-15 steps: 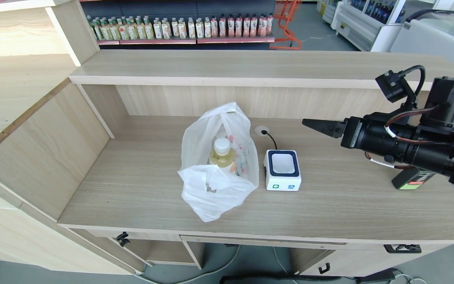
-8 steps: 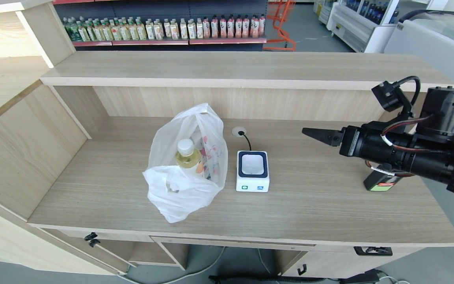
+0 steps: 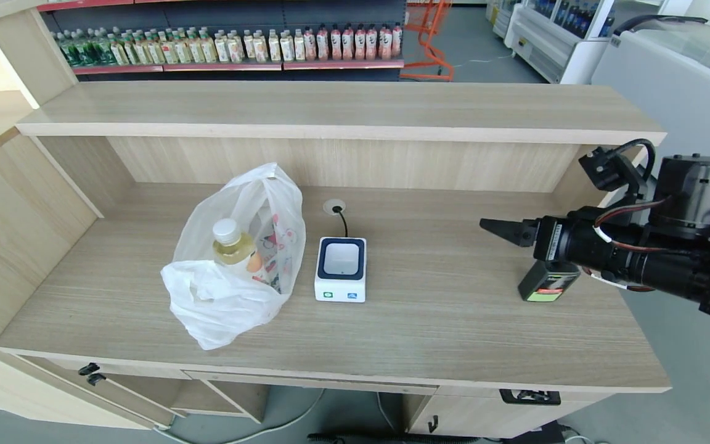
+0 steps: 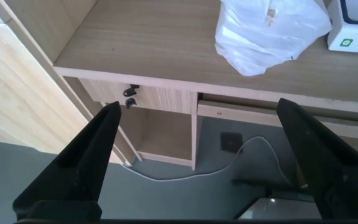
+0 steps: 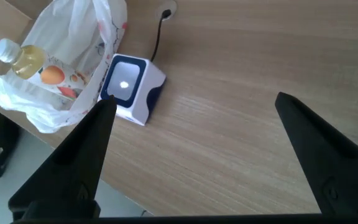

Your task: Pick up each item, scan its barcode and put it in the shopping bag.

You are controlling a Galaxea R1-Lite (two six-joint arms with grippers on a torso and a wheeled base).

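Pickup step: bottle [image 3: 230,243] already in shopping bag [image 3: 207,308], left of scanner [image 3: 341,269]. Dark box [image 3: 549,285] lies at right of surface [image 3: 441,333], near right gripper [image 3: 493,227], which is spread and empty. Left gripper [image 4: 199,104] spread too. Next: likely descend onto box, pinch.

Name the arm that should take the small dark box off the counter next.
Right. The right gripper, open, hovers close by the small dark box at the counter's right end. The left gripper sits off its front edge, near the shopping bag.
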